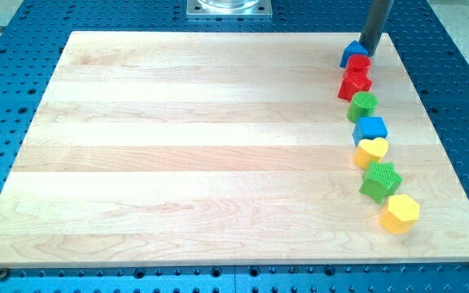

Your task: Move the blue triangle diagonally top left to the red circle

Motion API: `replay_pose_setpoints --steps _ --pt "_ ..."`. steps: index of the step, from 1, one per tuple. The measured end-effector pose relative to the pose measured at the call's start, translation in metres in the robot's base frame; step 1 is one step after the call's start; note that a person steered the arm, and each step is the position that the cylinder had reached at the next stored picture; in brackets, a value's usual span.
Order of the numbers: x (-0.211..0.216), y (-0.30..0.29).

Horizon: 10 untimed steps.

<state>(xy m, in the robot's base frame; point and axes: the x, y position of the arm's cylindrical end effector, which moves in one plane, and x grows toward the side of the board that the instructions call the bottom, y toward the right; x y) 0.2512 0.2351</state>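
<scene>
The blue triangle (352, 54) sits near the board's top right corner, at the head of a column of blocks. A red block (359, 64) that looks like the red circle touches it just below and to the right. A second red block, star-like (354, 84), lies right under that one. My tip (369, 51) comes down from the view's top. It stands right against the blue triangle's right side, just above the upper red block.
The column runs down the board's right side: green circle (362, 105), blue cube (370, 129), yellow heart (371, 151), green star (380, 180), yellow hexagon (399, 213). The wooden board (202, 155) lies on a blue perforated table. A metal mount (229, 7) is at the view's top.
</scene>
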Motion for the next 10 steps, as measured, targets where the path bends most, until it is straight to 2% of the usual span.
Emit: replay_pose_setpoints --steps 1,2,4,7,8,9,10 --pt "0.0 -0.028" --pt "0.0 -0.091" --pt "0.0 -0.036" --pt "-0.001 -0.026" --pt "0.002 0.026" --pt "0.072 0.034" --pt "0.111 0.033"
